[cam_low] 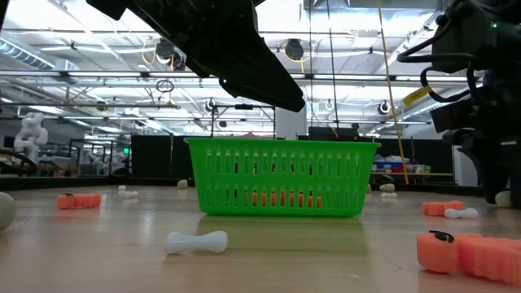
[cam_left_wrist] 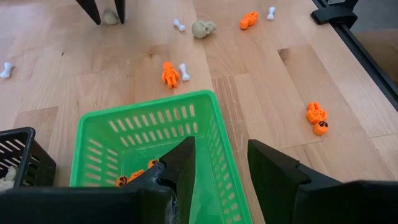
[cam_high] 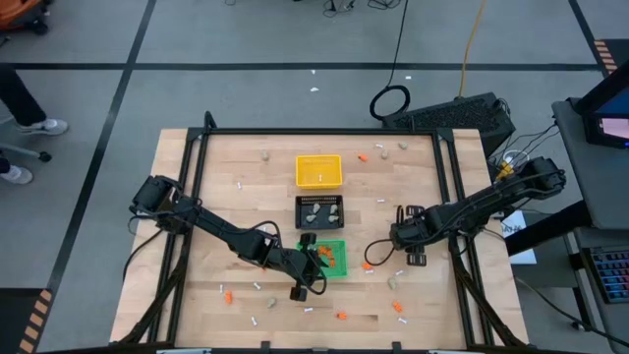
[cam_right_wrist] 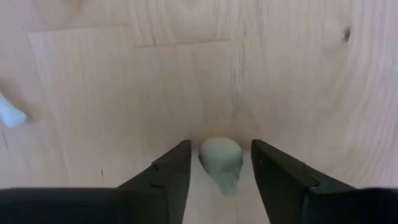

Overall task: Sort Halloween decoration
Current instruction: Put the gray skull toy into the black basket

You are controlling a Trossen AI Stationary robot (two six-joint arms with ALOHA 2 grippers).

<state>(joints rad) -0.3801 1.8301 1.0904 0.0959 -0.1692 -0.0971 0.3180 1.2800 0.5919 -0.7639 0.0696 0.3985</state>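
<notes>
My right gripper (cam_high: 404,239) points straight down at the table, right of the green tray (cam_high: 339,268). Its open fingers stand on either side of a beige-grey lump (cam_right_wrist: 221,159) that lies on the wood, with a thin gap on each side. My left gripper (cam_left_wrist: 221,171) hovers open and empty over the green tray (cam_left_wrist: 149,118), its fingers on either side of the tray's near wall without touching it. Orange bits (cam_left_wrist: 134,177) lie in that tray. More orange bits (cam_left_wrist: 169,73), white sticks (cam_left_wrist: 184,71) and a lump (cam_left_wrist: 203,28) lie on the table.
A yellow tray (cam_high: 318,170) and a black tray (cam_high: 319,211) holding lumps stand in a row behind the green one. Small pieces lie scattered toward the near edge (cam_high: 342,316) and the far right (cam_high: 380,149). Black frame rails (cam_high: 447,197) border the table.
</notes>
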